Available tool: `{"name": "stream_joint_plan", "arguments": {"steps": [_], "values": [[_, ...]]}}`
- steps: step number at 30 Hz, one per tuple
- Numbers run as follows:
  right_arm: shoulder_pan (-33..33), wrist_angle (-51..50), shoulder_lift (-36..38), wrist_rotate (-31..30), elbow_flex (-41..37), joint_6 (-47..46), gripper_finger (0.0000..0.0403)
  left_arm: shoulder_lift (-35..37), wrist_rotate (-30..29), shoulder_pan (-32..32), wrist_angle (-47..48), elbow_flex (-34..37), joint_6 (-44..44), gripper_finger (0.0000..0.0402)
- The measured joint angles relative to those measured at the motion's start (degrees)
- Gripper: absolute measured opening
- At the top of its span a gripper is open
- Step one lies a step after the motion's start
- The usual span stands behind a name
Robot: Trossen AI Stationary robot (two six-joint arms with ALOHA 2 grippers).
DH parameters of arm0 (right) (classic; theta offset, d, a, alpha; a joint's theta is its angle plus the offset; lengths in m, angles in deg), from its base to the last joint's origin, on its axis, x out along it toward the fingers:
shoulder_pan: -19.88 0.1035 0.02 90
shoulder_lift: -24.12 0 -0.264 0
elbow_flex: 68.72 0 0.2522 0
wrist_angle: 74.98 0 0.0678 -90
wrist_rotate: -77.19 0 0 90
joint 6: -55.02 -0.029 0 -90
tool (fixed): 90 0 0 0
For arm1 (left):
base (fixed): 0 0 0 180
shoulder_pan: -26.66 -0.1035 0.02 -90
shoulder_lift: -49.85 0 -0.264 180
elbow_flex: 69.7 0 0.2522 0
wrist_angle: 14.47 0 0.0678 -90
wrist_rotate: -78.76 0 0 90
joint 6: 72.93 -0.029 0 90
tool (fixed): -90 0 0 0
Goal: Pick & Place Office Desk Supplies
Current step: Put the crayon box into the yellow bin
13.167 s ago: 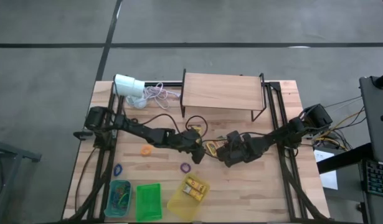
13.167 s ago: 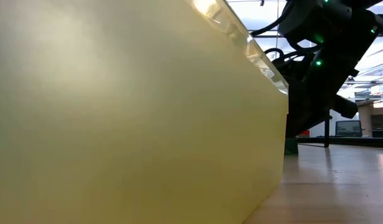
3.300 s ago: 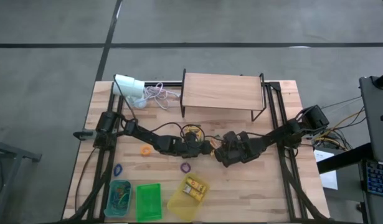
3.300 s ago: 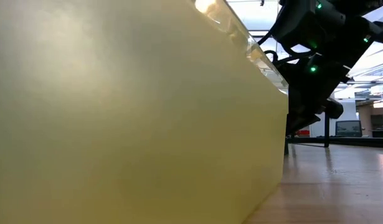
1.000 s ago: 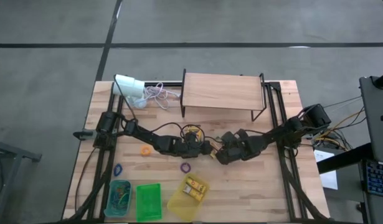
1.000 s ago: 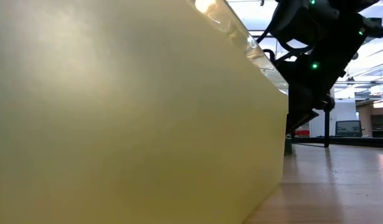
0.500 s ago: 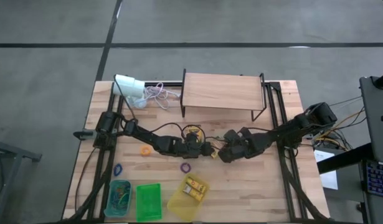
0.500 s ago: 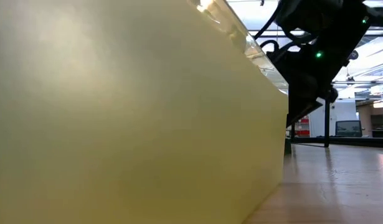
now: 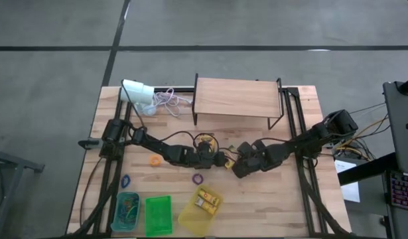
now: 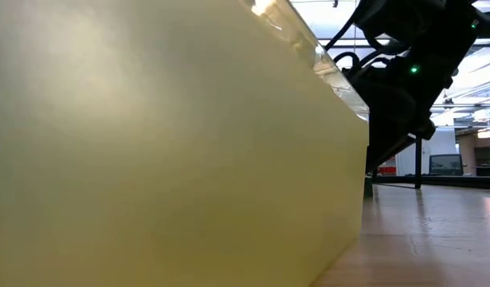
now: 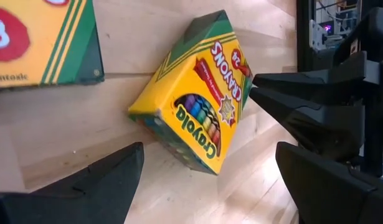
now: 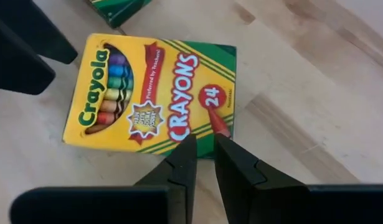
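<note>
Behind yellow bin (image 10: 173, 159), table hidden, arm cropped

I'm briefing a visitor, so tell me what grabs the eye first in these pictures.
A yellow-and-green crayon box lies mid-table between both arms: the open left gripper straddles it, and the right gripper, nearly closed, touches its edge. At the table's front edge, the yellow bin holds more crayon boxes.

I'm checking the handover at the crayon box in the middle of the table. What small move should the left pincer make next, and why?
Probably close the left pincer on the crayon box. Its fingers stand wide open on either side of the box, which sits tilted, one edge lifted off the table. The right pincer, nearly shut, props the box at its edge. Closing would secure it before it drops flat.
</note>
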Motion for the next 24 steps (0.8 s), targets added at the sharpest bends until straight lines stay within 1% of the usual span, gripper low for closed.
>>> {"name": "stream_joint_plan", "arguments": {"steps": [2, 6, 11, 15, 24], "values": [[0.2, 0.0, 0.0, 0.5, 0.0, 0.0, 0.0052, 0.0, 0.0, 0.0, 0.0, 0.0, -0.6, 0.0366], [0.2, 0.1, 0.0, 4.0, 0.0, 0.2, 0.0052, 0.0, 0.0, 0.0, 0.0, 0.0, -0.7, 0.0366], [0.3, 0.3, 0.0, 3.9, -0.1, 0.2, 0.0052, 0.0, 0.0, 0.0, 0.0, 0.0, -0.7, 0.0366], [0.3, 0.5, 0.0, 1.1, -0.1, 0.2, 0.0052, 0.0, 0.0, 0.0, 0.0, 0.0, -0.7, 0.0366], [0.3, 0.5, 0.0, 1.1, -0.1, 0.2, 0.0052, 0.0, 0.0, -0.1, 0.0, 0.0, -0.8, 0.0366]]}}
